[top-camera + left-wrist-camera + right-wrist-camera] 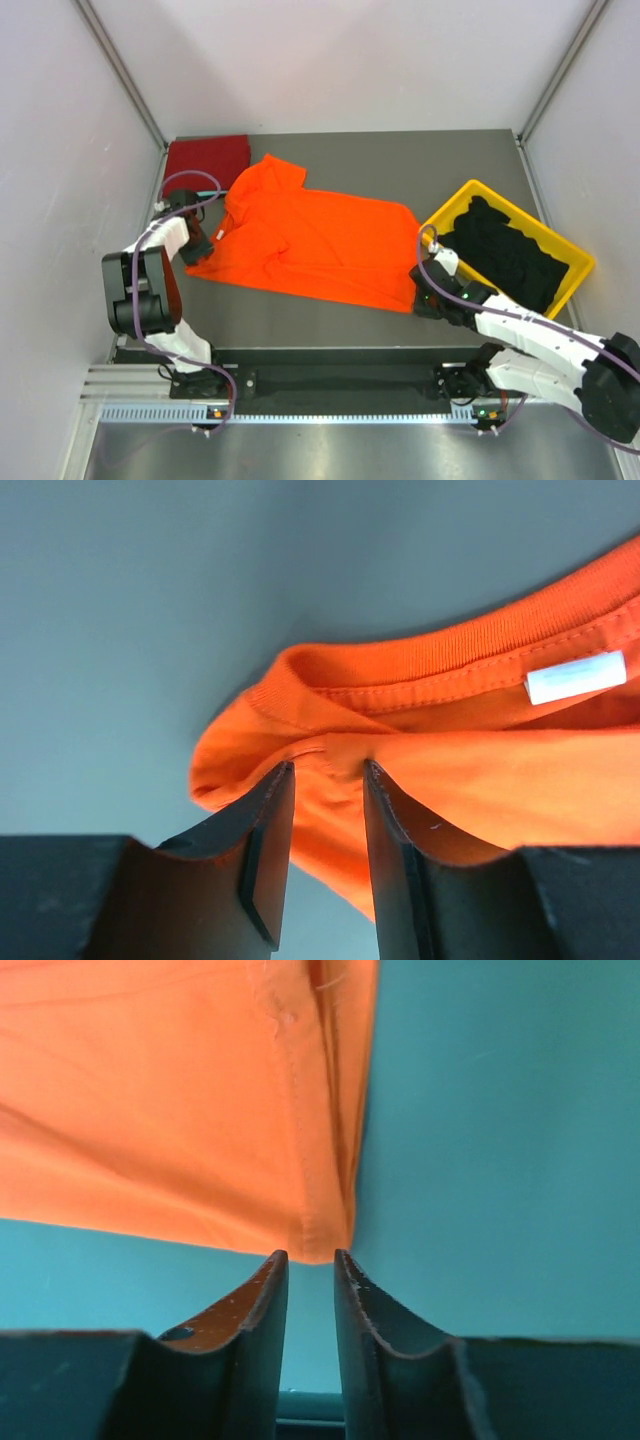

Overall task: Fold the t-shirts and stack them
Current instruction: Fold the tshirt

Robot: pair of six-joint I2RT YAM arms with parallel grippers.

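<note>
From above, the orange shirt (310, 245) lies spread open across the middle of the table (400, 160), collar toward the left and bottom hem toward the right. A dark red shirt (207, 158) sits folded at the far left corner. A yellow bin (530, 222) stands on the right with black shirts (505, 255) heaped inside. That view puts the left gripper (200, 243) at the collar end of the orange shirt and the right gripper (425, 297) at its near right corner, but it is too coarse to show what the jaws are doing. The left wrist camera fills that in. A fold of orange cloth just below the ribbed collar (440, 655) runs in between the two black fingers (265, 840), which are not clamped on it. The cloth bunches up there and its edge curls off the table. A small white tag (575, 677) shows inside the neckline, which the overhead view also picks up. The right wrist camera shows that gripper's fingers (255, 1310) standing slightly apart with only bare table in the narrow gap. The stitched corner of the hem (325, 1225) lies flat just ahead of their tips and is not gripped.
</note>
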